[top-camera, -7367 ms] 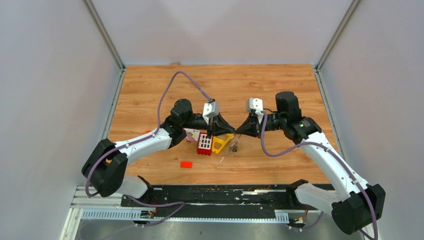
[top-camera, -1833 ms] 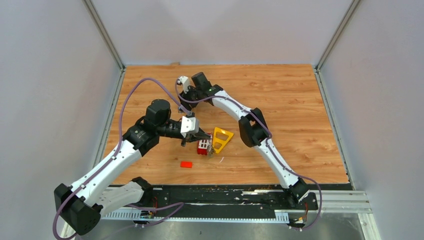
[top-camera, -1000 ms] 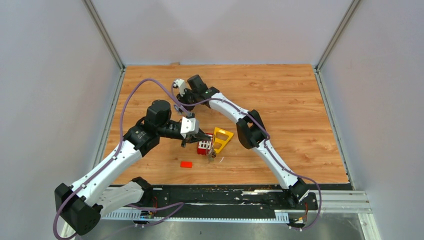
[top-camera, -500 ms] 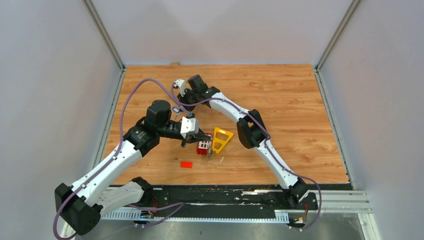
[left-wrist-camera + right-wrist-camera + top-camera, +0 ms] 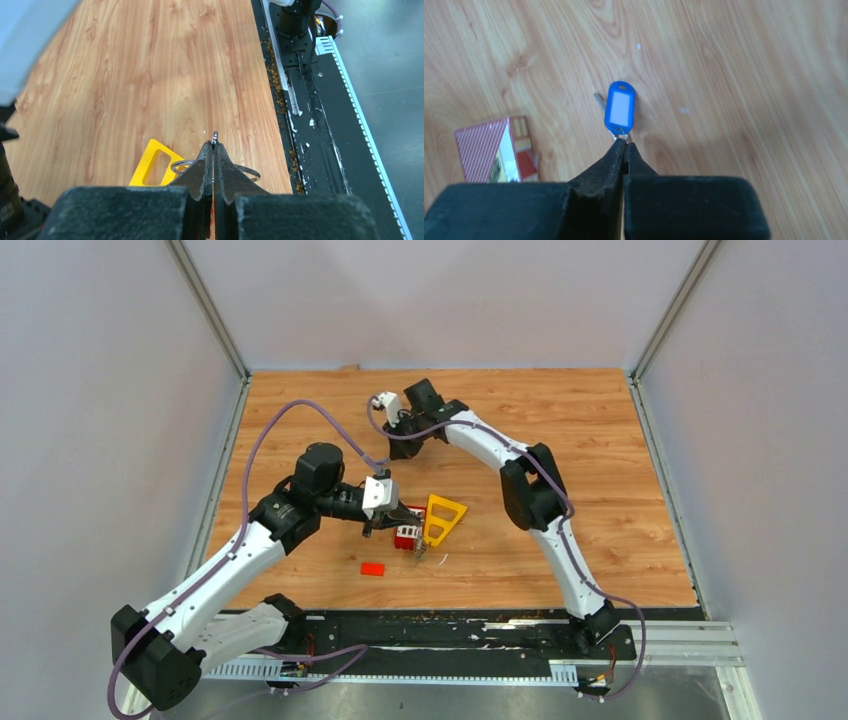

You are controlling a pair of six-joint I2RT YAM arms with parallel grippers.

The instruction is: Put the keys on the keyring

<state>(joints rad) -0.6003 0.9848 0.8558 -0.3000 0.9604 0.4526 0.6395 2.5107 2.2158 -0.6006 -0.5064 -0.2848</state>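
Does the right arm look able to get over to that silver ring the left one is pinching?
Probably yes. The keyring sticks out on both sides of the left gripper's shut tips, one side free over the table. The right gripper is itself shut on the blue-tagged key, though.

Robot lab test cell, going by my feeds: two white-and-black jointed arms (image 5: pixel 230 560) bolted to black base rail (image 5: pixel 450 625), wood-grain tabletop (image 5: pixel 600 440) boxed in by plain pale grey panels (image 5: pixel 100 440), aluminium corner posts (image 5: pixel 205 300), loose purple cabling (image 5: pixel 265 430)
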